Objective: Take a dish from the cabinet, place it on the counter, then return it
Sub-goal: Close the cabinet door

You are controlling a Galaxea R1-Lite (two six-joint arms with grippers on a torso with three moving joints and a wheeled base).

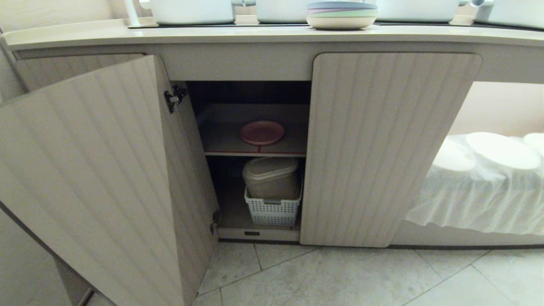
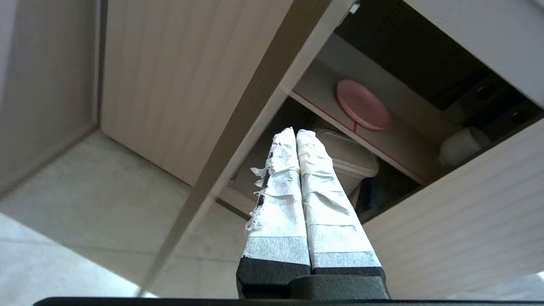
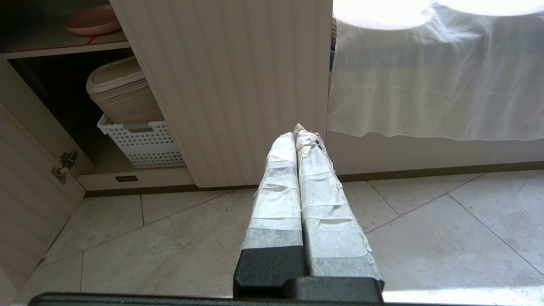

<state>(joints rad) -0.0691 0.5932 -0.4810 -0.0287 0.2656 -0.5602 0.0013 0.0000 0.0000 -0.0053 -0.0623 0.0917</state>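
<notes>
Neither arm shows in head view. Right gripper (image 3: 297, 132): jaws together, empty, low over the tiled floor (image 1: 340, 276), facing the closed right door (image 1: 382, 148). Left gripper (image 2: 295, 132): jaws together, empty, just outside the cabinet (image 1: 238, 68) opening, aimed in past the edge of the open left door (image 1: 93, 182).

Lower compartment: white perforated basket (image 1: 273, 210) holding a beige lidded container (image 1: 272, 178).

Red-edged shelf (image 1: 221, 142) above: the dish (image 1: 262, 132) lies flat near the front edge (pink, alone in head view). Left wrist view shows a pale rounded object (image 2: 463, 144) further along the shelf, possibly a cup, hard to tell.

Farthest: counter (image 1: 85, 36) with stacked plates (image 1: 341, 15) and white pots (image 1: 191, 10).
</notes>
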